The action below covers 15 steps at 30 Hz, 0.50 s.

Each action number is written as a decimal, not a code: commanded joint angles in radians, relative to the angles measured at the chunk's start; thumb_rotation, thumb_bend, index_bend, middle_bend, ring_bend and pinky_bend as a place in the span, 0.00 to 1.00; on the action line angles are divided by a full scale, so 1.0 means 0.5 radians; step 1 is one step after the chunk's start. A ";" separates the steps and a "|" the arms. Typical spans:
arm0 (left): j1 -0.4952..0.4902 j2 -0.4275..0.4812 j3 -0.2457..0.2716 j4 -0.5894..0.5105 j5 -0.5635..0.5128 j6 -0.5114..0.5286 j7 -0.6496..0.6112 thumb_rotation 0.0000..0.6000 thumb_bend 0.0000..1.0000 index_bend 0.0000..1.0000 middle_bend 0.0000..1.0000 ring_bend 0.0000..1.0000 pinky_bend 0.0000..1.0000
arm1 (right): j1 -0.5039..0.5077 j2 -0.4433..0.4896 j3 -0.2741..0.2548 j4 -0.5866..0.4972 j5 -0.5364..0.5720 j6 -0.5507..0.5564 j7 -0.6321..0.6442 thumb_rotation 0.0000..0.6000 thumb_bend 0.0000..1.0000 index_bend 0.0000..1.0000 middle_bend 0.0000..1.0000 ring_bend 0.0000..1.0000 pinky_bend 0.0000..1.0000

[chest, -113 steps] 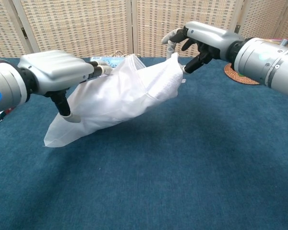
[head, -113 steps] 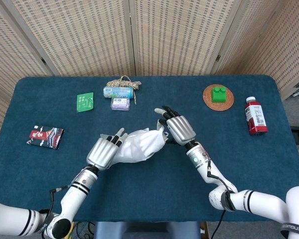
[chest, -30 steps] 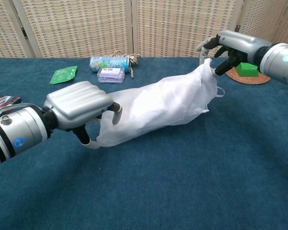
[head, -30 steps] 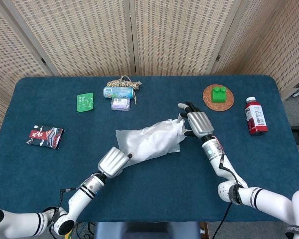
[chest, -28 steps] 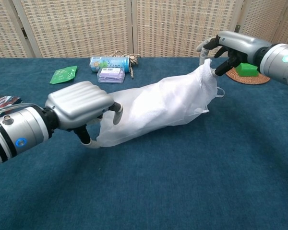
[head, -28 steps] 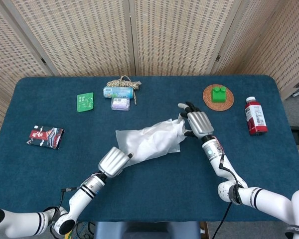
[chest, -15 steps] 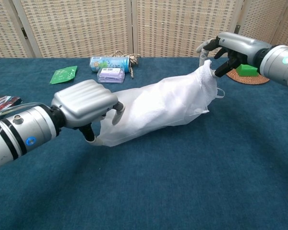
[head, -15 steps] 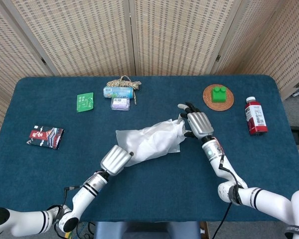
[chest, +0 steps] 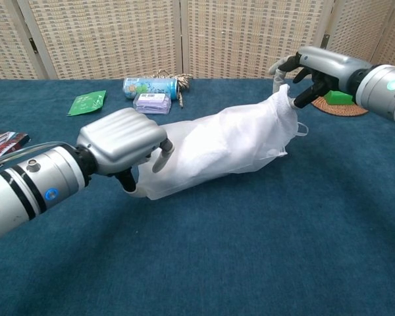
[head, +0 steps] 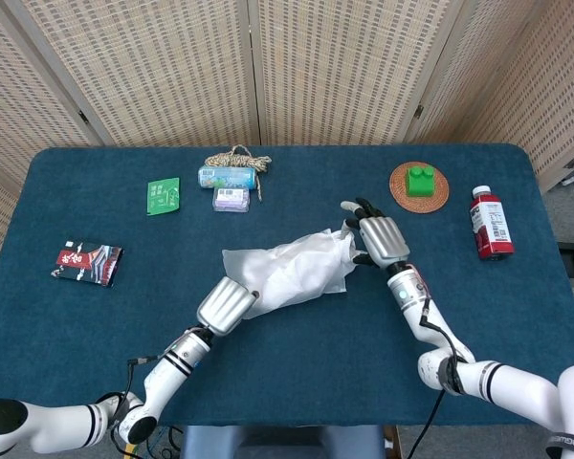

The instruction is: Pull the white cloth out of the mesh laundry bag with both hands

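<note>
White cloth and mesh laundry bag (head: 289, 273) read as one long pale bundle lying on the blue bench (head: 67, 201), stretched from near the middle of the bench up toward the right; I cannot tell where the cloth ends and the bag begins, so the cloth looks to be still inside. Nearly four seconds ago the bundle was held up off the bench between both hands; a second ago it was already lying down and drawn out lengthways. Since then the left robot hand (chest: 122, 146) has crept a little forward along the near end, its fingers curled onto the fabric there, while the right robot hand (chest: 311, 69) has barely moved, fingertips pinching the far, bunched end. I judge that the two hands have the bundle pulled taut, but no cloth has yet come free, so the real extraction is still ahead. The fabric is thin, semi-sheer and crinkled, with soft folds and a puffed middle; it should slide and bunch easily rather than hold shape. The bench covering looks like short-pile felt or carpet, which may drag on the fabric. Behind the bundle lie a small can (head: 226, 177), a coil of rope (head: 237, 157), a lilac packet (head: 231, 199) and a green sachet (head: 163, 195); to the right a woven coaster bearing a green block (head: 420, 181) and a white-capped red bottle (head: 490, 223); at far left a dark packet (head: 87, 263).
</note>
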 commanded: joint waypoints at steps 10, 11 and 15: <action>0.011 -0.035 -0.018 0.052 0.022 0.011 -0.056 1.00 0.05 0.54 1.00 0.97 1.00 | -0.001 -0.005 0.001 0.004 -0.005 -0.004 0.008 1.00 0.53 0.71 0.16 0.02 0.20; 0.011 -0.038 -0.020 0.056 0.024 0.011 -0.057 1.00 0.07 0.54 1.00 0.97 1.00 | -0.001 -0.005 0.001 0.005 -0.005 -0.005 0.009 1.00 0.53 0.71 0.16 0.02 0.20; 0.014 -0.042 -0.022 0.059 0.032 0.011 -0.067 1.00 0.15 0.55 1.00 0.97 1.00 | -0.001 -0.006 0.001 0.008 -0.006 -0.008 0.011 1.00 0.53 0.71 0.16 0.02 0.20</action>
